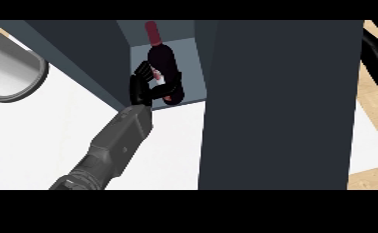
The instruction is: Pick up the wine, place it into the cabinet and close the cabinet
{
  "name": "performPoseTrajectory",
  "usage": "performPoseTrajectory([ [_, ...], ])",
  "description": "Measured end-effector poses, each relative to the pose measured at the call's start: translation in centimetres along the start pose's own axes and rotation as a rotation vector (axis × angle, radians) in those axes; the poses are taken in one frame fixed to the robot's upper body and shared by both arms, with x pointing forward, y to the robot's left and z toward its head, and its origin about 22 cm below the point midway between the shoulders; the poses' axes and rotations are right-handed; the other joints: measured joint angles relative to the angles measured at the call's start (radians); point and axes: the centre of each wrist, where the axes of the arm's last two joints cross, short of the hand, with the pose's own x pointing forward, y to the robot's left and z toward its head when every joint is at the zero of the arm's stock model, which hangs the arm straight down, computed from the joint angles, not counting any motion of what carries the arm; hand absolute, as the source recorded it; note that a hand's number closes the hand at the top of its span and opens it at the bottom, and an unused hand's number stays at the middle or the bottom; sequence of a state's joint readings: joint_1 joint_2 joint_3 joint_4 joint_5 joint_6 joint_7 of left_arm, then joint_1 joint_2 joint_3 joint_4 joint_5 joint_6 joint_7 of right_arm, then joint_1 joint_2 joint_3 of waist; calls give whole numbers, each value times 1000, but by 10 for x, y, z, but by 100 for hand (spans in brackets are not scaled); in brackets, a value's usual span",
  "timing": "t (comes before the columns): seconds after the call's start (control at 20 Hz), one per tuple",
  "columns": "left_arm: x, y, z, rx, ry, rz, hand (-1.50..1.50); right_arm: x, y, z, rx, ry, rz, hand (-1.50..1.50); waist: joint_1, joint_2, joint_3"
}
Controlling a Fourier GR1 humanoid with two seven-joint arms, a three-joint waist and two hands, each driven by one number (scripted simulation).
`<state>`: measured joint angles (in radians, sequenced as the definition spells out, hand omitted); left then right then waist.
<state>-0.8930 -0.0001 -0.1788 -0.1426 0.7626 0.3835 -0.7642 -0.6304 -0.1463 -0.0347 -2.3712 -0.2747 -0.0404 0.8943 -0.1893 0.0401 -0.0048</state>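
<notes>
1. Currently one hand [148, 87] shows fully, at about 11 o'clock from view centre, on a grey forearm [111, 149] rising from the lower edge at 7 o'clock. By position it is probably the left; I can't confirm which arm it is.
2. Hand state: fingers curled round the wine bottle [161, 59], grasping its lower body. Not released.
3. Wine bottle: dark glass, red capsule at the neck, pale label partly hidden by the fingers. It stands inside the cabinet [88, 57], against the light interior, neck towards 12 o'clock.
4. Cabinet door [277, 102]: big dark panel filling the view from 1 to 5 o'clock, swung open.
5. Other hand: partly in view, at the upper right edge.
6. Progress, as a judgement: pick-up done, and the bottle is in the cabinet opening. Whether its base rests on the shelf can't be told.
7. Left to do: let go, pull the hand out, shut the door.
8. Risk: the hand could tip the bottle while backing out.
9. Extra: a grey rounded basin [18, 77], maybe a sink, at 9 o'clock; white counter [44, 142] below.
</notes>
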Motion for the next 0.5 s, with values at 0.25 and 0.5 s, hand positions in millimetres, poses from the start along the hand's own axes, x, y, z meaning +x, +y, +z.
performPoseTrajectory([
  [0.25, 15, -13, -9, -1, -21, 4, 150, -1, -2, 1, -1, 4, 3, -150, 3, 1, 0],
  [0.5, 30, -25, -17, 6, -28, 6, 150, -4, -6, 2, -11, 4, 0, -150, 4, 3, 1],
])
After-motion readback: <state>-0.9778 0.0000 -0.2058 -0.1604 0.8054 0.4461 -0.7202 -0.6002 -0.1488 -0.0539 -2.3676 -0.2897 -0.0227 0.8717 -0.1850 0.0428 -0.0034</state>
